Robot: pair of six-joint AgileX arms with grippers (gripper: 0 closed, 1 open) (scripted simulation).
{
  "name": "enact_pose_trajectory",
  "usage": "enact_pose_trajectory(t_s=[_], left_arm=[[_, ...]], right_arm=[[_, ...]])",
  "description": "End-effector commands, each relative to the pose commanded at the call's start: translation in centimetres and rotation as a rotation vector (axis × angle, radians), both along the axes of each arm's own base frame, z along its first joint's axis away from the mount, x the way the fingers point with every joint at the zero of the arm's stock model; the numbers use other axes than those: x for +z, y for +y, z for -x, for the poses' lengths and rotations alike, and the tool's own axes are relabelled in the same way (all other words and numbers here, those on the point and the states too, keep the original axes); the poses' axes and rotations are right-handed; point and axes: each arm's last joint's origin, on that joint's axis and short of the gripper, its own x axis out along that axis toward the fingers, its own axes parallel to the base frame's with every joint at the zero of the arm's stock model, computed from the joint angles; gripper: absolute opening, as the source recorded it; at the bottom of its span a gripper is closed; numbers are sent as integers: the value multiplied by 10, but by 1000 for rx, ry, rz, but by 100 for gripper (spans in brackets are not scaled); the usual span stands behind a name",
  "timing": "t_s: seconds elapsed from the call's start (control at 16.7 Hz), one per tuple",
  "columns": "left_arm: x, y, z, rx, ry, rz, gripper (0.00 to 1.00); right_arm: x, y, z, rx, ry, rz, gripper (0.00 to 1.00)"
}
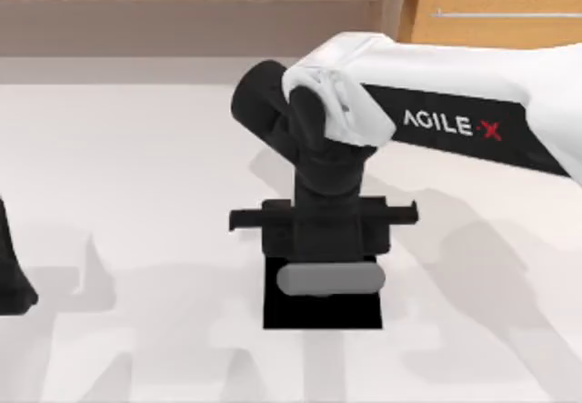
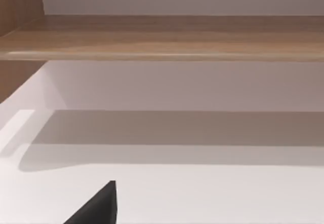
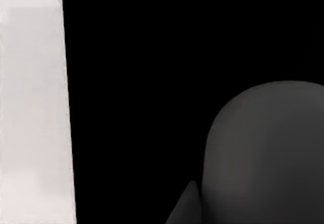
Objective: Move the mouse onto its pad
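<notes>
Placement is under way: the mouse (image 1: 330,278) is seen lying across the pad (image 1: 320,313), just at 6 o'clock of the right gripper (image 1: 324,248); its grip cannot be told. Release and withdrawal are judged next. The left arm (image 1: 13,276) is parked at 9 o'clock.

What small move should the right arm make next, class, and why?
Probably open and lift straight up. The mouse already lies over the pad, with the right gripper low just behind it; whether it is gripped is unclear. The left gripper sits parked at the table's left edge.
</notes>
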Motion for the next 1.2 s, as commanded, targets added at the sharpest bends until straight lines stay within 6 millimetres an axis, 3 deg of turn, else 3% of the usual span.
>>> enact_pose_trajectory(t_s=[0.06,0.84,1.2], left_arm=[[0,0,0,0,0,0,100],[0,0,0,0,0,0,100],[0,0,0,0,0,0,100]], right_arm=[[0,0,0,0,0,0,0],[0,0,0,0,0,0,98],[0,0,0,0,0,0,100]])
